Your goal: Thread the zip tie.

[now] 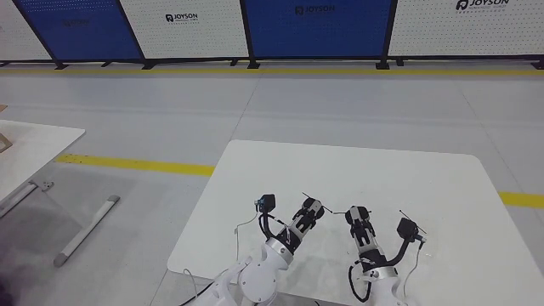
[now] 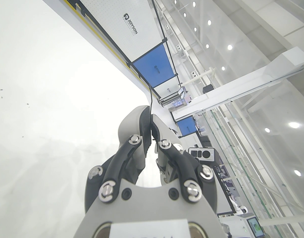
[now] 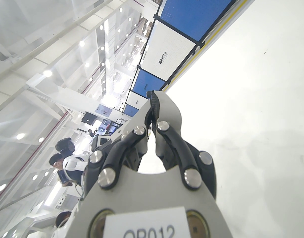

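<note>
**Item 1: thin black plastic zip tie** (image 2: 150, 97). Pinched in the left gripper. A short straight length stands out past the fingertips, in the air above the table.

**Item 2: left gripper** (image 2: 151, 115). Jaws drawn together on the strap, ribbed pads clamping it flat.

**Item 3: right gripper** (image 3: 152, 98). Jaws drawn fully together. A small dark bit shows at the tips, but it cannot be told whether this is the tie's head or the pad itself. In the top view it sits just beside the left gripper, the 2 sets of tips turned toward each other.

**Item 4: white rectangular table top** (image 1: 408, 178). Lies under both grippers, near its front edge.

**Step, as judged:** bringing the free tail to the locking head; not yet threaded.

**Hazards, as judged:**
1. The protruding strap is slim and likely springy. A slight angle error between the 2 wrists would send the tip past the slot.
2. Pushing with the tail misaligned could buckle the strap or slide it through the pads.
3. If the head is gripped across its opening, the slot is blocked.
4. A dropped tie would lie flat on the table and be hard to pick up again.
</note>
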Robot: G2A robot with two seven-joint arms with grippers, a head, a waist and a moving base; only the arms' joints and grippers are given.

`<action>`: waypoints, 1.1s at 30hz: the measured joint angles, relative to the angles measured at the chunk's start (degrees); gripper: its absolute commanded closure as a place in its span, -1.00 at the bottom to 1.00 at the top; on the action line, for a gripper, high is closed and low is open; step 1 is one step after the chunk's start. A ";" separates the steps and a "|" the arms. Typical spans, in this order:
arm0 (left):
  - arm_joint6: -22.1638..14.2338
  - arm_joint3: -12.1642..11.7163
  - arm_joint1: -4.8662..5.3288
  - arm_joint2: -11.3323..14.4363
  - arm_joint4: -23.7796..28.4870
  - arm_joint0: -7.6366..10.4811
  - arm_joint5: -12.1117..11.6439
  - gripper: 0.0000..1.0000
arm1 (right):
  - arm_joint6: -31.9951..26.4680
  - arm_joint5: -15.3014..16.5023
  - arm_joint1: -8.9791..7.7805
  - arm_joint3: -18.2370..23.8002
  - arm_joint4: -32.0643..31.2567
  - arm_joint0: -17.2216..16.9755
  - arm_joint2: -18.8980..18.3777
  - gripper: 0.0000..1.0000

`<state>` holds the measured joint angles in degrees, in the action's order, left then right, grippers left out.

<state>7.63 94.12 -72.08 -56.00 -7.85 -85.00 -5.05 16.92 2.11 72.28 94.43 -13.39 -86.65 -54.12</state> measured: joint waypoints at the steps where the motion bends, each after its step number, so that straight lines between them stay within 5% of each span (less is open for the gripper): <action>1: 0.00 0.00 0.00 0.00 0.00 0.00 0.00 1.00 | -0.03 -0.03 0.10 -0.14 -0.04 0.09 0.04 1.00; 33: -0.40 0.13 -0.05 -0.04 -0.72 -0.23 0.18 1.00 | -0.60 -1.02 1.50 -0.50 -1.59 -0.59 -1.20 1.00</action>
<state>7.23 94.26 -72.13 -56.04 -8.57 -85.23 -4.86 16.33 1.10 73.77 93.93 -14.98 -87.24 -55.32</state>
